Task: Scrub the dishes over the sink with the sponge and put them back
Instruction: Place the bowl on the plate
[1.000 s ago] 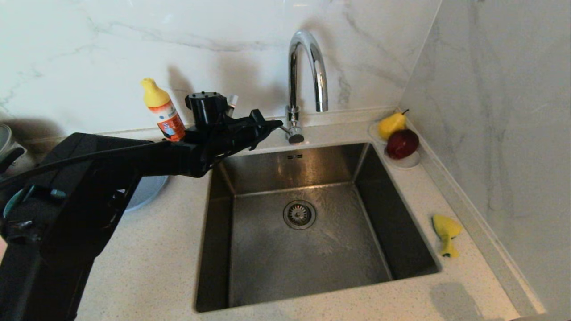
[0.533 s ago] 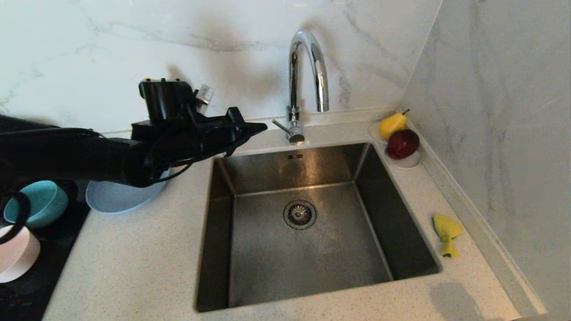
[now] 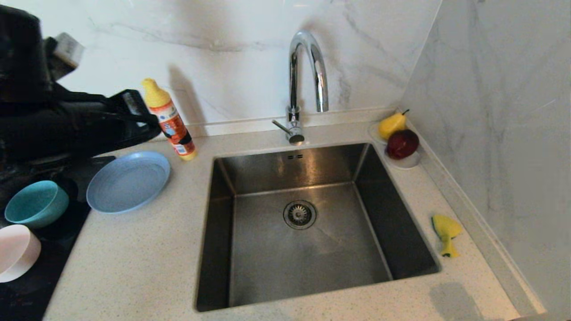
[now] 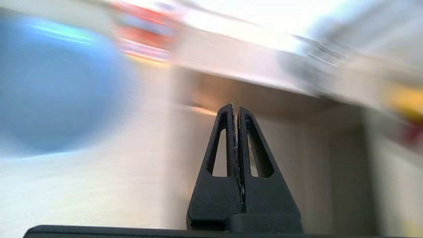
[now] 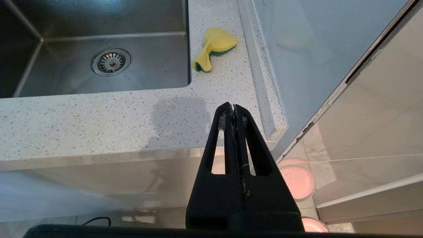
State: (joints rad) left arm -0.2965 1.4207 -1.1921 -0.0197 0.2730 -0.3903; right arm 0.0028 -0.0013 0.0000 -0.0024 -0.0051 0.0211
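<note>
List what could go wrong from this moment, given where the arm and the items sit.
1. The left gripper, fingers shut and empty, hangs close beside the tall detergent bottle; a careless sweep could topple it.
2. The blue-grey plate lies flat on the counter, so its rim may be hard to pinch.
3. The sponge lies across the sink from that arm.

Steel sink (image 3: 312, 249) sits mid tabletop (image 3: 134, 276), drain near centre, faucet (image 3: 305, 80) at 12 o'clock. Sponge (image 3: 445, 232) lies on the tabletop at 3 o'clock of the sink, apart from it. Blue-grey plate (image 3: 127, 182), teal bowl (image 3: 35, 203) & pale pink dish (image 3: 15, 256) at 9 o'clock. Detergent bottle (image 3: 171, 122) stands just behind the plate. Left arm (image 3: 58, 125) is raised at far 10 o'clock. Pear + apple on a saucer (image 3: 408, 161) at 2 o'clock.
</note>
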